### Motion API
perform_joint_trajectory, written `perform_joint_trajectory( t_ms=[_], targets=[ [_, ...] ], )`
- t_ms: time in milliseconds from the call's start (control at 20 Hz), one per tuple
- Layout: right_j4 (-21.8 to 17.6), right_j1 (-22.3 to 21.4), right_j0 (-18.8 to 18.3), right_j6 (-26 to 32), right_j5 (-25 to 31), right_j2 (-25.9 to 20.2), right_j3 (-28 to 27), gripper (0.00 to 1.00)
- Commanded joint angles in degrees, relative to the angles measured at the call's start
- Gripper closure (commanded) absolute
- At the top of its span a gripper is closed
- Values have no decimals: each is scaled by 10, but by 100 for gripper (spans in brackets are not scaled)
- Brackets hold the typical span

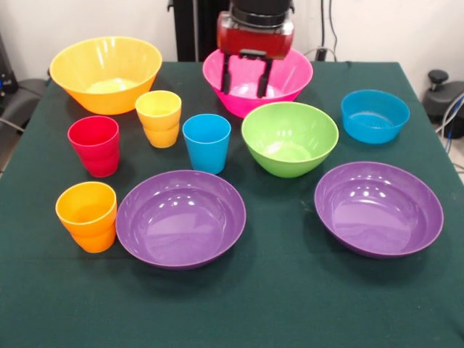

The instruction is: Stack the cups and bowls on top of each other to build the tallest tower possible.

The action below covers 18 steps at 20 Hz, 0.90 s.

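All things stand apart on the green table; no tower stands. The red cup (pixel 94 145), yellow cup (pixel 159 117), blue cup (pixel 206 142) and orange cup (pixel 87 215) are upright on the left. The orange-yellow bowl (pixel 106 73) is far left, the pink bowl (pixel 290 76) far centre, the lime green bowl (pixel 290 138) in the middle, the small blue bowl (pixel 375 114) at right. Two purple bowls (pixel 180 218) (pixel 378 208) sit near the front. My gripper (pixel 245 85) hangs open and empty over the pink bowl.
The dark green table cloth (pixel 275 297) covers the table. The robot's black pedestal (pixel 196 29) stands behind the far edge. Cables and dark gear (pixel 442 90) lie off the table at right.
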<state>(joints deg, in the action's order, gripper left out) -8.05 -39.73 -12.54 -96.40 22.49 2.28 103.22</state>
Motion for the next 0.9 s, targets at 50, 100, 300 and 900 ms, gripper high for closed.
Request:
perform_joint_trajectory(
  t_ms=[50, 100, 300, 900],
  targets=[
    [-60, 51, -19, 53, 59, -49, -74, 0],
    [-62, 51, -20, 50, 57, -49, -74, 0],
    [-75, 58, -32, 41, 32, -60, -60, 0],
    [-103, 105, -43, 17, -22, -72, -76, 0]
  ],
)
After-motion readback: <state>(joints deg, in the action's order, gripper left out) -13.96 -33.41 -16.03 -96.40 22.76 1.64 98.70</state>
